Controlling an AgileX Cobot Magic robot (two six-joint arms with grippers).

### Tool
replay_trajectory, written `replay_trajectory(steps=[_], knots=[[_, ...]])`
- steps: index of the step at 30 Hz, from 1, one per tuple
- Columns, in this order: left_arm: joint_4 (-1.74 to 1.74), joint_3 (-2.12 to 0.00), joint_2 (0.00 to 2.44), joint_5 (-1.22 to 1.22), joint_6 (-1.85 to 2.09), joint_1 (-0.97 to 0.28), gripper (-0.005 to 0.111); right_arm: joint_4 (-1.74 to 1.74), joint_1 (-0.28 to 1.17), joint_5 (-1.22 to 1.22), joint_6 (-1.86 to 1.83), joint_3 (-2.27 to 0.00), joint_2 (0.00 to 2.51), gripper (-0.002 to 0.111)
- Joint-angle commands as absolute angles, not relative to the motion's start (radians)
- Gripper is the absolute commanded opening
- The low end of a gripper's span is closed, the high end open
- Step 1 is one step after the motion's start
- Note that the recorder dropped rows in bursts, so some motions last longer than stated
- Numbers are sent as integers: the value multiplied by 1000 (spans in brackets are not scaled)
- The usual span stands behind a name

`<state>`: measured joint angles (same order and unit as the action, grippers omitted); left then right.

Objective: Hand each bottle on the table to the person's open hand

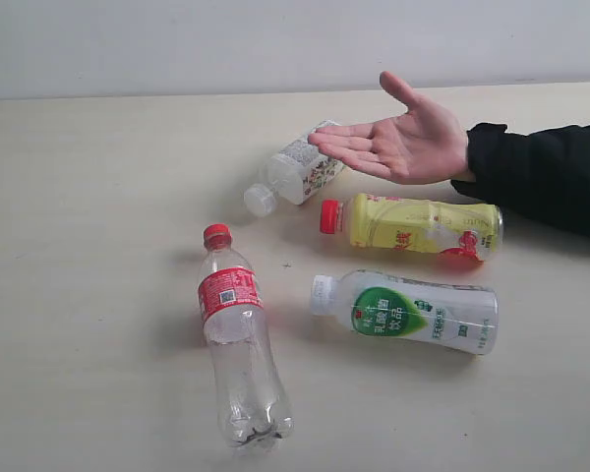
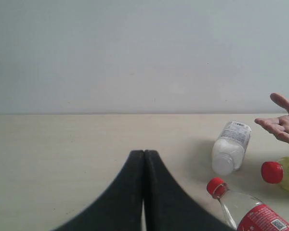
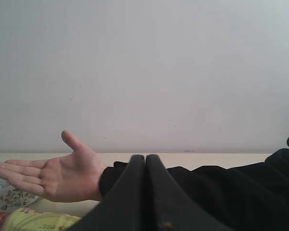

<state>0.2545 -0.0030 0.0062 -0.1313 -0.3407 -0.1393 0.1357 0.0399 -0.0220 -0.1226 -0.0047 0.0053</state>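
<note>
While nothing is held, left gripper (image 2: 144,153): jaws pressed together, empty, high over bare table (image 1: 79,246); not seen in the exterior view.
Right gripper (image 3: 145,157): jaws likewise pressed together, empty; hand (image 3: 53,178) and sleeve (image 3: 221,187) lie just ahead of it.
Clear bottle (image 1: 238,339): lying flat, lower centre-left of the exterior view; long axis near vertical in frame, red cap up, base at the bottom edge. Its cap shows close ahead of the left gripper.
Nearer arm: the left, by my judgement; its jaws would need to spread and close across the bottle's long axis.
Small bottle (image 1: 293,172): upper centre, slanted, white cap toward lower left, base by the fingertips.
Yellow bottle (image 1: 413,226): right of centre, lying level, cap left, just below the hand.
White bottle (image 1: 408,310): lower right of centre, level, cap left, parallel to the yellow bottle.
Hand, exterior view: upper right, palm up, open, fingers pointing left.
In the way: nothing beside the clear bottle on its left; the way to the hand likely crosses the small bottle.
</note>
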Motion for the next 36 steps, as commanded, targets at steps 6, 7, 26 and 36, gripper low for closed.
replay_trajectory(steps=[6, 7, 26, 36], knots=[[255, 0, 0, -128, -339, -138, 0, 130, 41, -23, -129, 0, 0, 1], [255, 0, 0, -128, -339, -138, 0, 130, 41, -23, -129, 0, 0, 1], [255, 0, 0, -128, -339, -138, 0, 516, 41, 173, -125, 0, 0, 1], [255, 0, 0, -128, -339, -138, 0, 117, 41, 14, 168, -395, 165, 0]])
